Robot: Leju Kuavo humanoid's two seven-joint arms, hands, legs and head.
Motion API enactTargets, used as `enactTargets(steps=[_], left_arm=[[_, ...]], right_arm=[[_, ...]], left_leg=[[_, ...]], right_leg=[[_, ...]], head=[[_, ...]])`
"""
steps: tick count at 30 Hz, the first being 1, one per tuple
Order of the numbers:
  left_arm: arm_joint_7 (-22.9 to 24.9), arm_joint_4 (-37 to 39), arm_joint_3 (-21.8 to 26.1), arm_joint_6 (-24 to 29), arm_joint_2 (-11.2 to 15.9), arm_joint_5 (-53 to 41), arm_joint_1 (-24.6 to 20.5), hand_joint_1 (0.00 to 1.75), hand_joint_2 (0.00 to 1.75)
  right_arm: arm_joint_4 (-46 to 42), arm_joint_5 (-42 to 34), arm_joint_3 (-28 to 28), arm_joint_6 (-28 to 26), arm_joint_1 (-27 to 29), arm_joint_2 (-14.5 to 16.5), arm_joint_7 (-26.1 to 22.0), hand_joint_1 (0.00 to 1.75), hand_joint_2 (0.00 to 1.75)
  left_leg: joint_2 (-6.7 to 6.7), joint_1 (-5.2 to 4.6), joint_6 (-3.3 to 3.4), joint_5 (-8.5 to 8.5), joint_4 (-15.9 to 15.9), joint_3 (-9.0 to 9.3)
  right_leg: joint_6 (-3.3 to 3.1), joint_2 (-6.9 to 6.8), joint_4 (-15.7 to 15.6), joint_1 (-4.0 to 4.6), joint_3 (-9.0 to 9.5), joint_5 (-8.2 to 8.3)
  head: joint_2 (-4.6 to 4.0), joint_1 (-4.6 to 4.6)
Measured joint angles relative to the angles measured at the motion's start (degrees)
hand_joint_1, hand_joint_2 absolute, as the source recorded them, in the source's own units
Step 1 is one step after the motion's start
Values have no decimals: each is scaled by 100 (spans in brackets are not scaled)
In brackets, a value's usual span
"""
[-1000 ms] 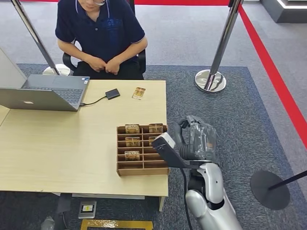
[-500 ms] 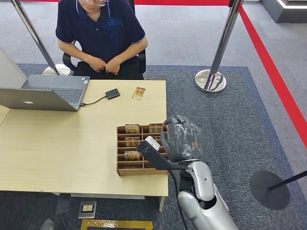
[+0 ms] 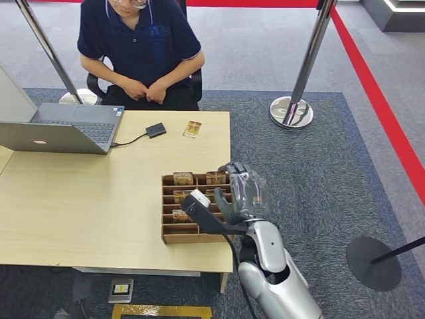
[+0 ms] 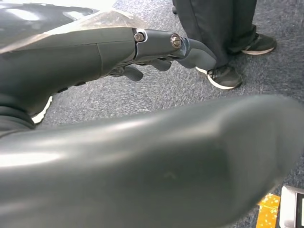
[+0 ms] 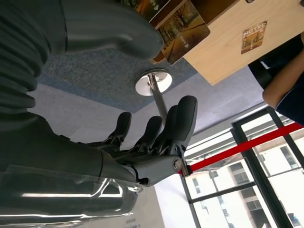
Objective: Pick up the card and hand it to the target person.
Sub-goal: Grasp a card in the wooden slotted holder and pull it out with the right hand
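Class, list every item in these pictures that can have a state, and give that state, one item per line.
Laptop: lid open, on the table.
Wooden card rack: upright on the table, cards standing in several slots.
Loose card: lying flat near the table's far edge.
Right hand: empty, fingers spread, over the rack's right end.
Left hand: empty, fingers extended, hanging above the carpet.
Person: seated, hands together.

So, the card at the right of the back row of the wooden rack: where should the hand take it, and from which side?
Probably by its top edge, coming from above. The card stands on edge in the slotted rack, and much of it rises clear of the dividers; its printed face is largely exposed. The right hand, fingers apart and empty, hovers at the rack's right side, so thumb and finger could pinch that top edge and lift straight up.
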Motion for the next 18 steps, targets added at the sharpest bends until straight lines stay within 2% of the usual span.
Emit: enactTargets(steps=[18], left_arm=[[-122,0,131,21,0,143,29,0,0]], right_arm=[[875,-24,124,110,-249,255,50,72,175]], left_leg=[[0,0,-1,1,0,0]], right_leg=[[0,0,1,0,0,0]], head=[[0,1]])
